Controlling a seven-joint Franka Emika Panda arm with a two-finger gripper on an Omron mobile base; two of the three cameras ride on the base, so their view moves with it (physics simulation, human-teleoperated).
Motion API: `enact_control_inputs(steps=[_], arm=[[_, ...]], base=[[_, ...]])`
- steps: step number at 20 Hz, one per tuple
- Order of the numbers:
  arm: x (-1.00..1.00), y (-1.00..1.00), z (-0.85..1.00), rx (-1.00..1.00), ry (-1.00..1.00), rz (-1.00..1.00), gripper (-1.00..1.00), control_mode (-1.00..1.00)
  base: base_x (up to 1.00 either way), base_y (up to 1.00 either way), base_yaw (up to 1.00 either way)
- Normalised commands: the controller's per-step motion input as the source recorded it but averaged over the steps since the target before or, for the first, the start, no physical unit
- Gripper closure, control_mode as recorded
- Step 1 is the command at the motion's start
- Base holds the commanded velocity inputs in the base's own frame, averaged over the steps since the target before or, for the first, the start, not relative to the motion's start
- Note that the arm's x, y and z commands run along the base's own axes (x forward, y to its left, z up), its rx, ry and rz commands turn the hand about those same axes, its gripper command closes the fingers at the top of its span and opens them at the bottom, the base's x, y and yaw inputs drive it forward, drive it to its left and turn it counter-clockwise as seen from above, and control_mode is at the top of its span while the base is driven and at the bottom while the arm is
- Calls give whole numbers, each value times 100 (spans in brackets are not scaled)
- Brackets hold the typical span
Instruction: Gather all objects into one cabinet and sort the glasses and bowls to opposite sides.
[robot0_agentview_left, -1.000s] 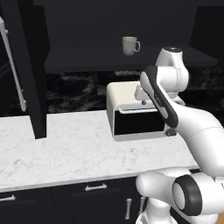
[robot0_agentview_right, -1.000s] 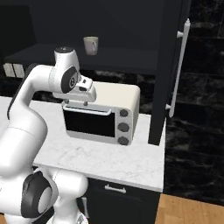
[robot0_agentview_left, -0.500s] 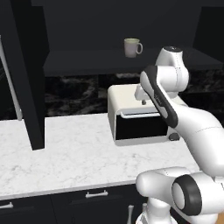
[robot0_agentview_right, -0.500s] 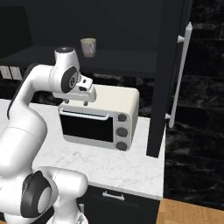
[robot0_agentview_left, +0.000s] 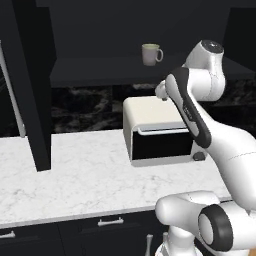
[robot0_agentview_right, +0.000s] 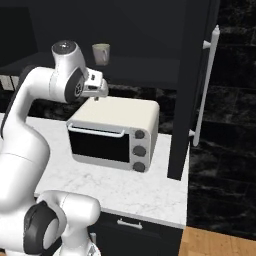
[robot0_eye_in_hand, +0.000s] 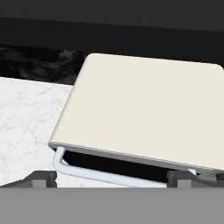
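The black cabinet (robot0_agentview_right: 192, 90) stands open, its door with the long silver handle (robot0_agentview_right: 206, 85) swung out. On the marble counter (robot0_agentview_left: 75, 175) sits a cream toaster oven (robot0_agentview_right: 114, 132). The gripper (robot0_agentview_right: 98, 91) hangs over the oven's top (empty), jaws spread wide. The cup (robot0_agentview_left: 150, 54) stands upright on the dark shelf above.

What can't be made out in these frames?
- Cabinet interior: dark; in both base views only the mug stands out on the shelf.
- Toaster oven knob markings: too small, right base view.
- Pincer: hand view's bottom edge cuts its tips; held wide, empty.
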Motion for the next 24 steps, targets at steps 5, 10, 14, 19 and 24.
enact_control_inputs(steps=[5, 10, 14, 19, 24], arm=[[64, 1, 79, 0, -33, 15, -100, -100], [73, -4, 55, 1, -25, 14, -100, -100], [41, -2, 49, 1, -23, 10, -100, -100], [10, -5, 64, 0, -2, 1, -100, -100], [20, -30, 6, 3, 0, 0, -100, -100]], base=[[0, 0, 0], [0, 0, 0], [0, 0, 0], [0, 0, 0], [0, 0, 0]])
